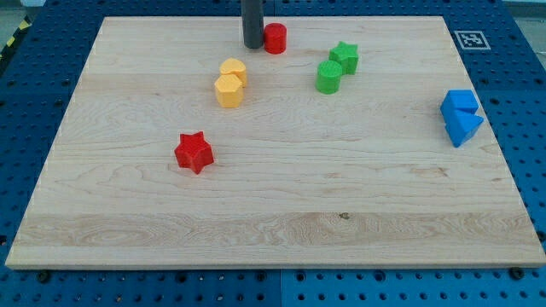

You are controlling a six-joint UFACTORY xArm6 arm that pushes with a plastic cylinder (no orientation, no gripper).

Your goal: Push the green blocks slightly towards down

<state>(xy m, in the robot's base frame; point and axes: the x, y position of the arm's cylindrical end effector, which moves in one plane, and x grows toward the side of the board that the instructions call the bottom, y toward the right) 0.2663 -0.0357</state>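
Note:
A green star block (pixel 345 57) and a green cylinder block (pixel 328 77) sit touching each other in the upper middle-right of the wooden board (pixel 273 247). My tip (pixel 252 45) rests near the view's top, just left of a red cylinder block (pixel 275 38), and is well left of the green blocks.
Two yellow blocks (pixel 230 83) sit together below my tip. A red star block (pixel 194 153) lies lower left. Two blue blocks (pixel 461 116) sit at the right edge. A marker tag (pixel 467 38) is at the board's top right corner.

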